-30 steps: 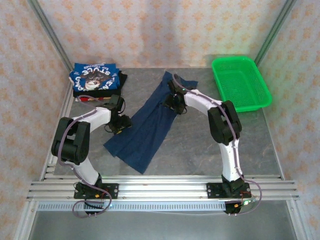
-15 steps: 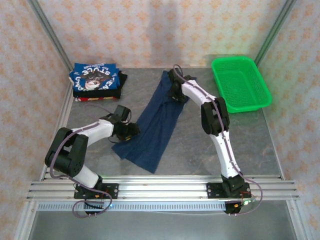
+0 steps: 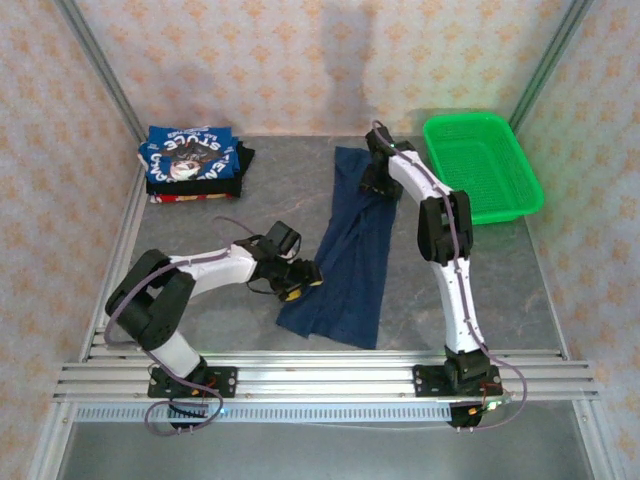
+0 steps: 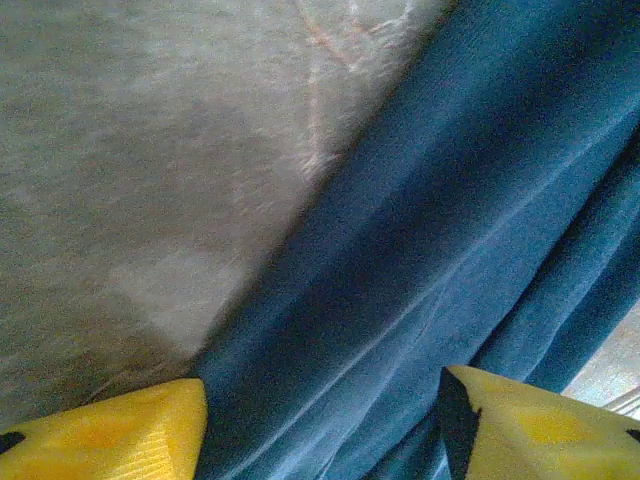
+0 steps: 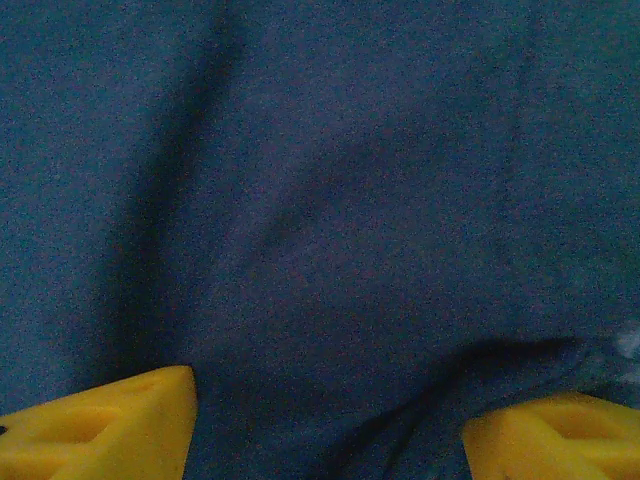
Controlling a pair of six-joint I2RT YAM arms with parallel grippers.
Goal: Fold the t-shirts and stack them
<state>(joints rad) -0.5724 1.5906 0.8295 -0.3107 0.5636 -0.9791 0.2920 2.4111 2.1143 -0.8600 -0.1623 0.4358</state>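
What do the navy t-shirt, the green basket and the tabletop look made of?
Navy t-shirt: soft matte knit cloth; it creases and drapes.
Green basket: moulded plastic, slightly glossy, with a perforated mesh floor.
Tabletop: grey, mottled, stone-look surface; actual material unclear.

A robot lab test cell: left arm (image 3: 200, 268) and right arm (image 3: 447, 235) bolted to aluminium rails (image 3: 320, 378) at 6 o'clock, grey desk (image 3: 500, 285) boxed by patterned backdrop panels (image 3: 300, 60) and metal struts (image 3: 100, 72).

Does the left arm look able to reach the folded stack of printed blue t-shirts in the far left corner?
Probably yes: the left gripper sits at the near end of the dark navy cloth shirt, and bare grey table lies between it and the stack.
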